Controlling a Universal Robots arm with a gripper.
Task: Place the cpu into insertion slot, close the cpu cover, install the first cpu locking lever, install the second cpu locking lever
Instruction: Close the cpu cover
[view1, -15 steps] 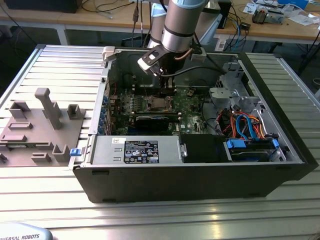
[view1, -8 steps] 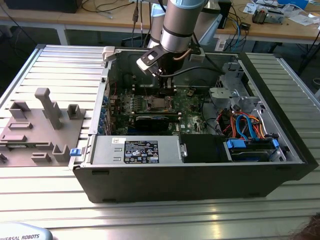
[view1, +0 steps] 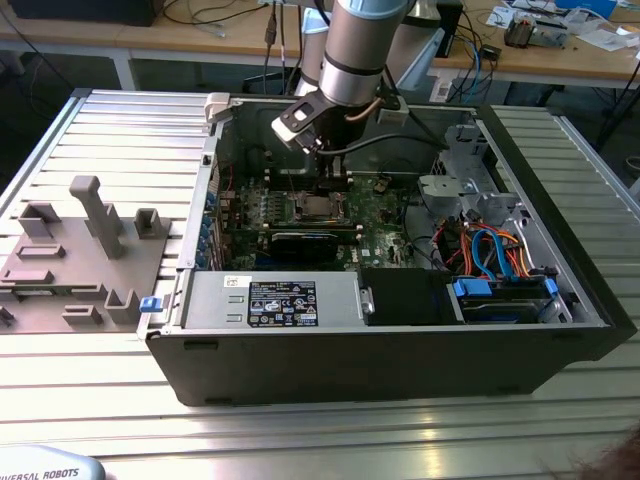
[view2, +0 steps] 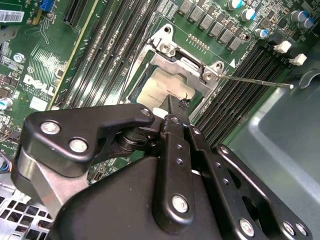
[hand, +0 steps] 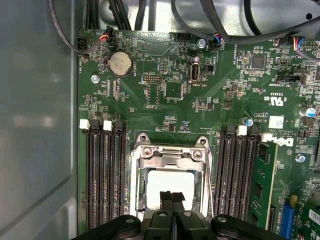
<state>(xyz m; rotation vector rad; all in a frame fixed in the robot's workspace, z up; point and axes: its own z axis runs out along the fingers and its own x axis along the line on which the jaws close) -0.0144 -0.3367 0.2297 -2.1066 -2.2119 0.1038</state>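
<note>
1. The tool (hand: 172, 196) of the Universal Robots arm hangs low inside the open computer case (view1: 400, 350), its black fingers clenched tip to tip with nothing seen between them.
2. Just beneath those tips lies the cpu (hand: 155, 182), its silvery top seated flat in the insertion slot (hand: 135, 170) on the green motherboard (hand: 165, 90).
3. The cpu cover (hand: 170, 159) lies down over the chip, which shows through the frame's window.
4. In the second wrist view one thin locking lever (view2: 255, 81) stands free, reaching out over the memory slots (hand: 105, 170) beside the socket; by appearance it is not latched.
5. Judged risk: the clenched tips sit so close above the chip that a slight downward error could scrape its top or load the socket beneath.
6. Judged risk: the lever is a slim, springy wire, so narrow tips could slip off it and strike the memory slots or small board parts nearby.
7. Farther up the board sits a coin cell battery (hand: 120, 63), with cables beyond it.
8. Outside, the case rests on a ribbed metal surface (view1: 100, 110), a grey fixture block (view1: 80, 260) close beside it toward the exterior view's left.
</note>
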